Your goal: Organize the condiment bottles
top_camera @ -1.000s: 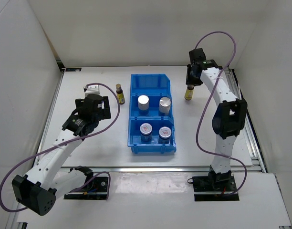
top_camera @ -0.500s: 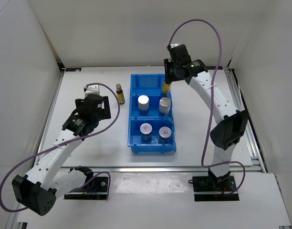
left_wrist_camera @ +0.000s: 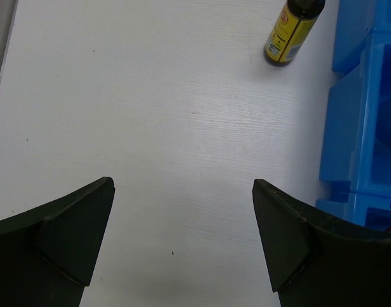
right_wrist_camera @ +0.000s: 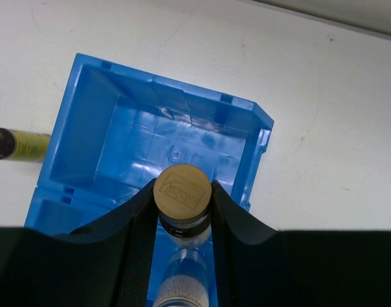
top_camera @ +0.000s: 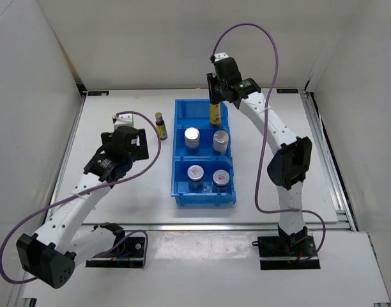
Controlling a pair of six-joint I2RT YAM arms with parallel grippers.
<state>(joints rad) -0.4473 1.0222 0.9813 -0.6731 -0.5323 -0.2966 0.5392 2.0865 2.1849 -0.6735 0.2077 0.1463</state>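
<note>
L gripper [left_wrist_camera: 183, 185] hangs wide open w/ nothing btwn the fingers, high over bare table [top_camera: 144, 192] in the left-centre of the top view. Its wrist cam shows only white surface under it, w/ the table's left edge as a grey strip at upper left of that frame and the blue bin's [top_camera: 205, 199] wall at right. Room: free surface on both sides of the bin and in front of it, and white walls close the table at left, back and right. The bin sits mid-frame in the top view, long axis running near to far, w/ three compts. Near compt: two red-marked jars [top_camera: 195, 173], [top_camera: 222, 178], upright, side by side. Middle compt: two silver-topped cylinders [top_camera: 192, 137], [top_camera: 220, 139], also upright, side by side. Just left of the bin, about level w/ the far divider, the second amber bottle [top_camera: 161, 126] stands upright on the table, apart from the bin wall. The L wrist cam has it at upper right, and the R wrist cam catches it at the left edge. Farthest: R gripper [right_wrist_camera: 183, 192] is clenched on the amber bottle [top_camera: 214, 115] just below its gold cap, bottle upright, over the right side of the far compt. Top view shows its yellow label inside the bin outline; can't tell if the base touches the floor. Only the R wrist cam shows the fingers pinching the neck from both sides, plus the far compt's bare blue floor.
</note>
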